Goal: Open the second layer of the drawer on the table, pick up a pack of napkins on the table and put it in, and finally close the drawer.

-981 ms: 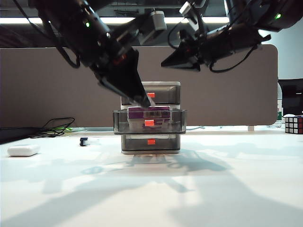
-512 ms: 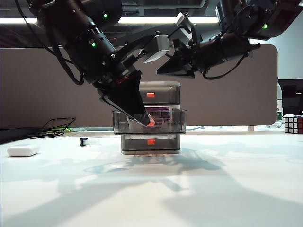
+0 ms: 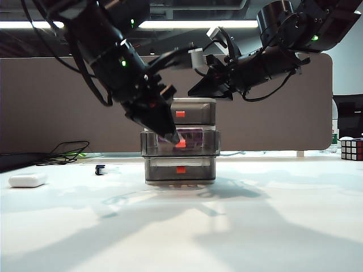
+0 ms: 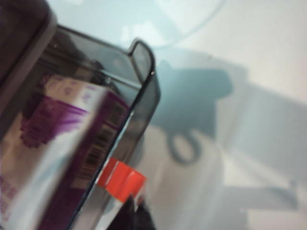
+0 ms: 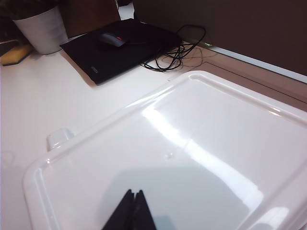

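Observation:
The drawer (image 3: 180, 170) is a three-tier unit in the middle of the table (image 3: 181, 226). Its second layer (image 3: 198, 144) sticks out a little from the frame. The purple and white pack of napkins (image 3: 190, 135) (image 4: 62, 143) lies inside it, barcode side toward the drawer front. My left gripper (image 3: 177, 141) (image 4: 136, 211) is shut, its tips against the red-orange tab (image 4: 121, 179) of that drawer. My right gripper (image 3: 191, 92) (image 5: 133, 192) is shut and empty, close over the unit's white top (image 5: 192, 143); I cannot tell whether it touches.
A small white rounded case (image 3: 27, 180) lies at the left, a small dark item (image 3: 100, 169) and black cables (image 3: 65, 153) behind it. A Rubik's cube (image 3: 351, 149) stands at the far right. A brown partition (image 3: 57, 102) closes the back.
The second drawer has slid back from far out to only slightly out. My left gripper came down to its tab and moved in with it. The right gripper sank toward the unit's top.

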You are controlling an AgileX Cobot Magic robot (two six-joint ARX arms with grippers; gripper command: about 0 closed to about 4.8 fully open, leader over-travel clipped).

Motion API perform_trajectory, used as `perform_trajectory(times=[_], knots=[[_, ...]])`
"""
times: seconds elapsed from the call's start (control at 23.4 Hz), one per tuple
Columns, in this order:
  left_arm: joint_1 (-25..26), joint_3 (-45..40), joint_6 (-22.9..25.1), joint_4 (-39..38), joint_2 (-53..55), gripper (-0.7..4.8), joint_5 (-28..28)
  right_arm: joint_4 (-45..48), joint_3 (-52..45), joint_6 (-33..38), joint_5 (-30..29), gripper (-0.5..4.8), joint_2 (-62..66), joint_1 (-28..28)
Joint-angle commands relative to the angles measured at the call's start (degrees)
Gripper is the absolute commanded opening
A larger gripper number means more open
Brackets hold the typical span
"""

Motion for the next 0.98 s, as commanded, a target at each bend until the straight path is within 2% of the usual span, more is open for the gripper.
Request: perform_trajectory(times=[0.04, 0.17, 0.6, 0.98], knots=[[0.04, 0.09, 0.02, 1.09, 1.64, -0.05, -0.22, -0.66, 0.09, -0.28, 0.13, -0.05, 0.13, 0.07], [0.11, 0.09, -0.13, 3.58, 3.72, -0.05, -4.87, -0.76, 0.07, -0.52, 0.13, -0.04, 0.13, 0.07], [0.11, 0.09, -0.37, 6.82, 3.82, -0.05, -5.18, -1.29, 0.07, -0.70, 0.13, -0.04, 0.13, 0.07], [0.17, 0.09, -0.35, 13.49, 3.82, -0.05, -11.26, -1.51, 0.02, -1.36, 0.15, -0.05, 0.13, 0.07]])
